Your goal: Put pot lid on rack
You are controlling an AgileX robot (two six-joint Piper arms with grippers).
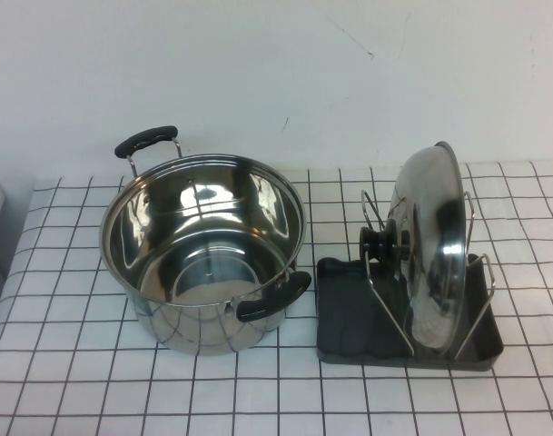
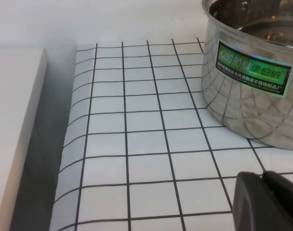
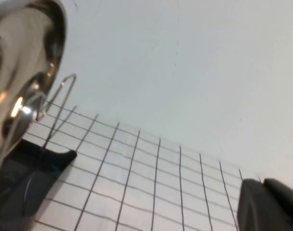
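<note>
The shiny steel pot lid (image 1: 437, 243) stands on edge in the rack (image 1: 458, 350), held between the silver wire prongs, its black knob (image 1: 378, 242) facing the pot. The right wrist view catches the lid (image 3: 26, 62) and the rack's dark tray (image 3: 28, 178) from the side. Neither arm shows in the high view. My left gripper (image 2: 262, 175) is shut and empty over the checked cloth, a short way from the pot's wall. My right gripper (image 3: 261, 182) is shut and empty, well clear of the rack.
A deep steel pot (image 1: 203, 250) with two black handles stands at the table's left centre; its green label (image 2: 252, 72) shows in the left wrist view. A white checked cloth (image 1: 67, 363) covers the table. A white wall (image 1: 276, 73) stands behind. The cloth's edge (image 2: 69, 139) drops off beside a white ledge.
</note>
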